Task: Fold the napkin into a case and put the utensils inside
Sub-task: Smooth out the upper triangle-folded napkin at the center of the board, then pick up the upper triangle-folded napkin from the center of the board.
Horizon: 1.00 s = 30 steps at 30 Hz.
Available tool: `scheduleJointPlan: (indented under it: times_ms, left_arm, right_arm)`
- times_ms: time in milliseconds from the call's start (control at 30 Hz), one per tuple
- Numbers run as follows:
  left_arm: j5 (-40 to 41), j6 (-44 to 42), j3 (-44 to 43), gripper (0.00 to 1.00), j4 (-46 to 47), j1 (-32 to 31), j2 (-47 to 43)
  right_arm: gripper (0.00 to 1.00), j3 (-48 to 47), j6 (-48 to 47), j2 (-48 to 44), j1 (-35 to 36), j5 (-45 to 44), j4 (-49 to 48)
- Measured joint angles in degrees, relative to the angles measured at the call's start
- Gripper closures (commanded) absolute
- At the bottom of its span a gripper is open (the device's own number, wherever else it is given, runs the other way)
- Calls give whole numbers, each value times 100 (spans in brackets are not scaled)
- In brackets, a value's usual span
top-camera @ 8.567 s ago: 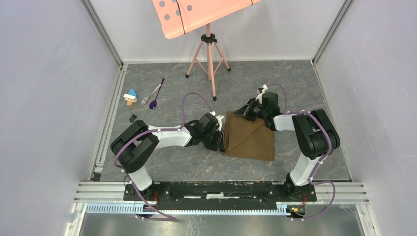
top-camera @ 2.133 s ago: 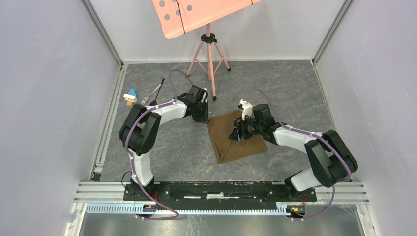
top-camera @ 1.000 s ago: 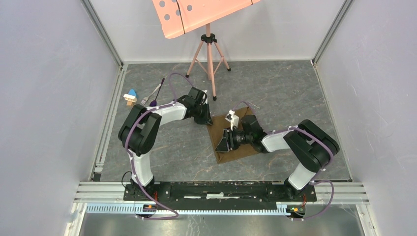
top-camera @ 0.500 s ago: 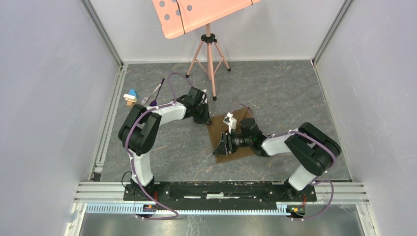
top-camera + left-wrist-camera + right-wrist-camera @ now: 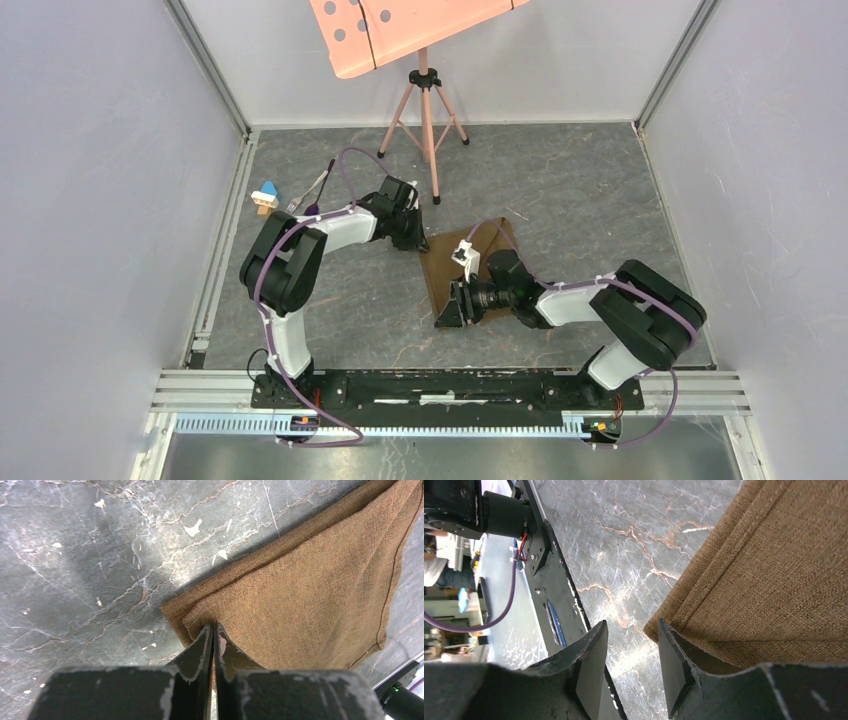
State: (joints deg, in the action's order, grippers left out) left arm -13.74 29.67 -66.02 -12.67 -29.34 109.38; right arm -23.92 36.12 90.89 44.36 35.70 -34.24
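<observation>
The olive-brown napkin (image 5: 441, 272) lies folded in layers on the grey marbled table. My left gripper (image 5: 418, 243) is at its far left corner. In the left wrist view its jaws (image 5: 212, 627) are shut, pinching the upper layer's corner of the napkin (image 5: 310, 580). My right gripper (image 5: 447, 312) is at the near corner, open. In the right wrist view bare table shows between the fingers of the right gripper (image 5: 631, 627), and one finger lies over the napkin's (image 5: 774, 580) edge. The fork (image 5: 303, 196) and the purple-bowled spoon (image 5: 312, 210) lie side by side at the far left.
A small blue, white and tan toy block (image 5: 265, 197) sits beside the utensils near the left wall. A pink tripod (image 5: 425, 110) carrying a pink perforated board (image 5: 400, 30) stands at the back. The black base rail (image 5: 430, 385) runs along the near edge.
My right gripper has slid toward the near left along the napkin to its near corner. My left jaws have closed further on the far left corner. The left arm has moved toward the back.
</observation>
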Motion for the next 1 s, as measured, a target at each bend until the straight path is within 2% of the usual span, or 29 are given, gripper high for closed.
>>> scheduleJointPlan:
  times_ms: [167, 267, 400, 567, 733, 833, 1000]
  left_arm:
    - [7, 2, 11, 81, 35, 44, -13]
    - [28, 0, 103, 68, 20, 55, -140]
    - [22, -4, 225, 47, -205, 90, -518]
    - [-9, -2, 323, 24, -404, 116, -1569]
    - [-39, -7, 555, 7, -575, 116, -2986]
    - [-35, -2, 632, 1, -728, 116, -3661]
    - [129, 131, 890, 0, -1054, 151, -4682]
  right_arm:
    - [48, -459, -713, -393, 22, -240, 1204]
    - [46, -925, -1309, -562, 15, -717, 2210]
    - [44, -1198, -1858, -872, -164, -1290, 3086]
    - [44, -1196, -2079, -1189, -780, -1976, 3842]
    - [52, -1008, -2192, -1241, -960, -2675, 4170]
    - [56, -887, -2210, -1263, -960, -2855, 4107]
    - [56, -662, -2118, -1379, -1019, -3005, 3823]
